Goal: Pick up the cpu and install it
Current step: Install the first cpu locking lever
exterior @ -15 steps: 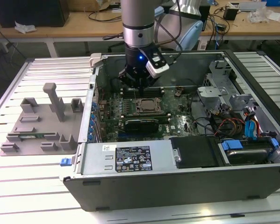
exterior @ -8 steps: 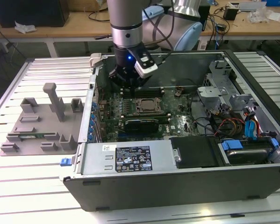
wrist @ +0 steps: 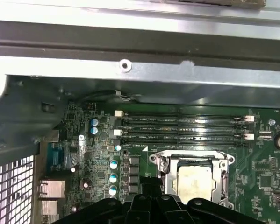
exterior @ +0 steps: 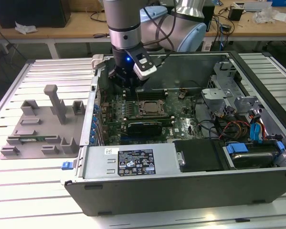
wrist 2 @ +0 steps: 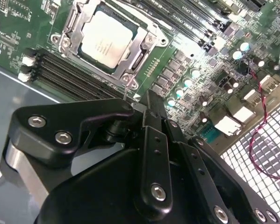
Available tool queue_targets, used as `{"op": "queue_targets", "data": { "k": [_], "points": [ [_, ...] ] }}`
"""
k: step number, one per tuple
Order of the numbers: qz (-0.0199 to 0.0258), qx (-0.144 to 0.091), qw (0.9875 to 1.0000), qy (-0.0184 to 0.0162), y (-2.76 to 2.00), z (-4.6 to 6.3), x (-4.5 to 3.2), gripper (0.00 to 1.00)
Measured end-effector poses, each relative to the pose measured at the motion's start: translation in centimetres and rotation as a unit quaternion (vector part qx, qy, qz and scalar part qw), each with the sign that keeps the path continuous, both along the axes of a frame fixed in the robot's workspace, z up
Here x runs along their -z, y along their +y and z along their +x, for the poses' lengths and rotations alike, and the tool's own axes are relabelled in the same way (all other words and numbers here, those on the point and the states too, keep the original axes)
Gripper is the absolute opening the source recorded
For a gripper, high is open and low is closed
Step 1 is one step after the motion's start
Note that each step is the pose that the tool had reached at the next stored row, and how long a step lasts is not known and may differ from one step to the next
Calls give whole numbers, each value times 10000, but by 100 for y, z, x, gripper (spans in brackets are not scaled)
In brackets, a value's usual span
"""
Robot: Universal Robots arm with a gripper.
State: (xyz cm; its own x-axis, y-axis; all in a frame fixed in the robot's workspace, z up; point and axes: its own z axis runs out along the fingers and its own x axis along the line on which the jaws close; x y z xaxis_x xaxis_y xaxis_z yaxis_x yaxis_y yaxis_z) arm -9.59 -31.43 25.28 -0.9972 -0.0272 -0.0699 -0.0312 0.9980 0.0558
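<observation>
Hovering low inside the open computer case [exterior: 181, 188], over the green motherboard [exterior: 177, 121], the end effector [wrist 2: 148, 97] looks pinched closed and empty. Install seems nearly done, with a socket lever still up: the cpu [wrist 2: 106, 39] lies flat in the socket [wrist 2: 145, 44], plate up, square, no long axis. Backing off calls for a straight lift.

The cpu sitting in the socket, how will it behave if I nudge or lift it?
Likely stiff: the cpu is a flat square with a metal top plate. Probably slippery to pinch, since that plate looks smooth. A sideways nudge should hardly move it, as the socket frame surrounds it closely.
</observation>
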Motion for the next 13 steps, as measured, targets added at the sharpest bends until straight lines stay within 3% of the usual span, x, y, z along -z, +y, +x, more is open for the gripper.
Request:
{"op": "queue_targets", "data": {
  "k": [3, 8, 9, 11, 13],
  "points": [
    [0, -1, 10000, -20, 0, -1, -43, 11],
    [8, 0, 10000, -19, -1, -2, -47, 11],
    [64, 0, 10000, -16, -2, -2, -48, 11],
    [223, 0, 9998, -17, -6, -1, -46, 11],
    [310, 0, 9995, -15, -8, -1, -46, 11]
  ]
}}
